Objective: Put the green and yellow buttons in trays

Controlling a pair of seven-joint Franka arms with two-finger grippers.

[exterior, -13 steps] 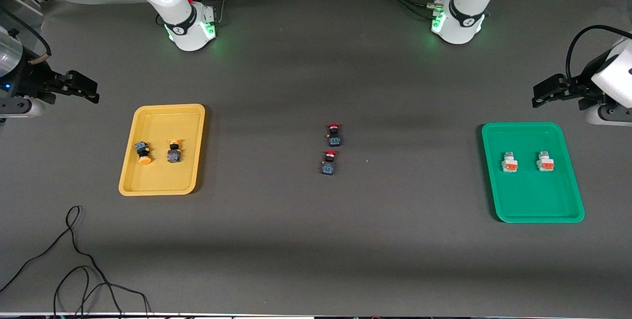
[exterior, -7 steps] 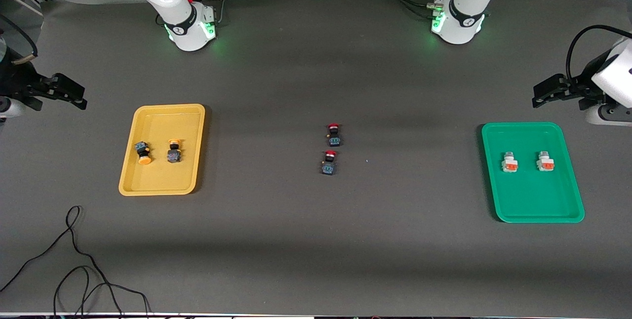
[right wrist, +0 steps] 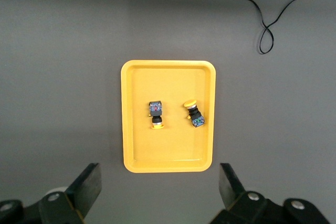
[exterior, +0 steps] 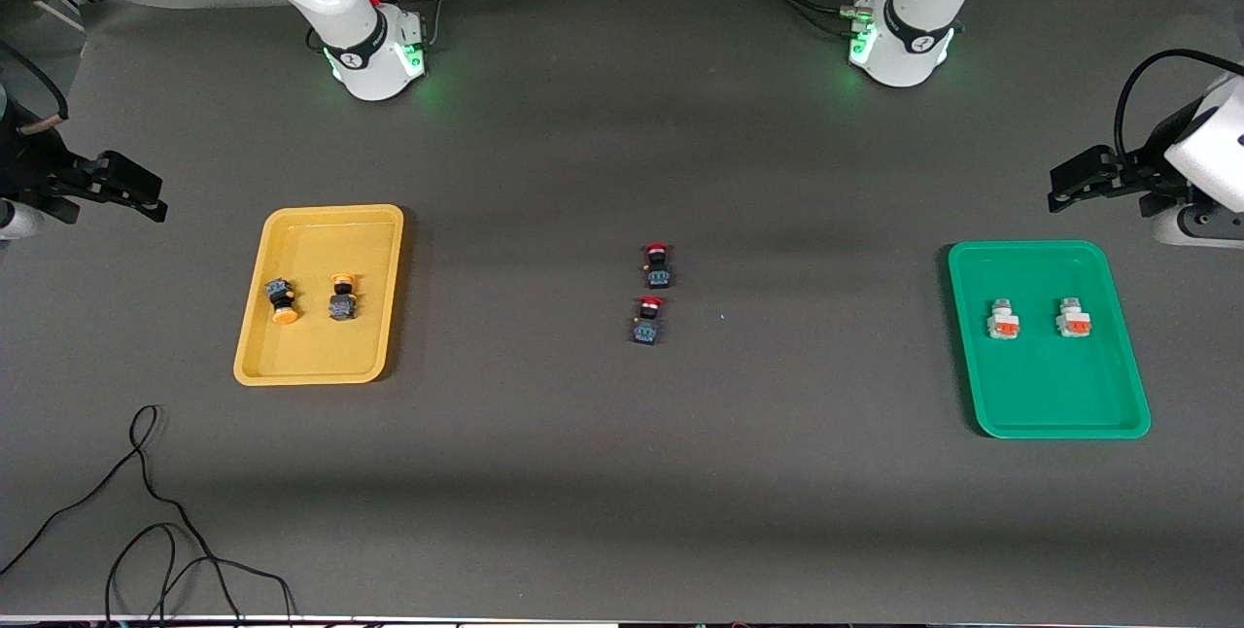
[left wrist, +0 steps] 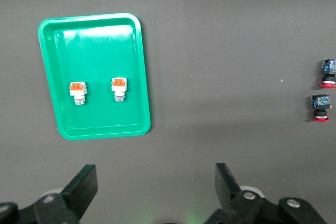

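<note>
The right gripper [exterior: 146,189] had pulled back off the yellow tray [exterior: 292,370], fingers apart, empty. The left gripper [exterior: 1074,183] waited beside the green tray [exterior: 1059,424], also spread wide. Yellow-capped buttons [exterior: 284,300] and grey-white buttons [exterior: 1003,320] sat in their trays, so looked done. No readable labels.

We see a matt, dark grey table [exterior: 544,472], perhaps cloth-covered; a glossy green plastic tray [left wrist: 134,77]; and a duller, smooth yellow plastic tray [right wrist: 128,129].
</note>
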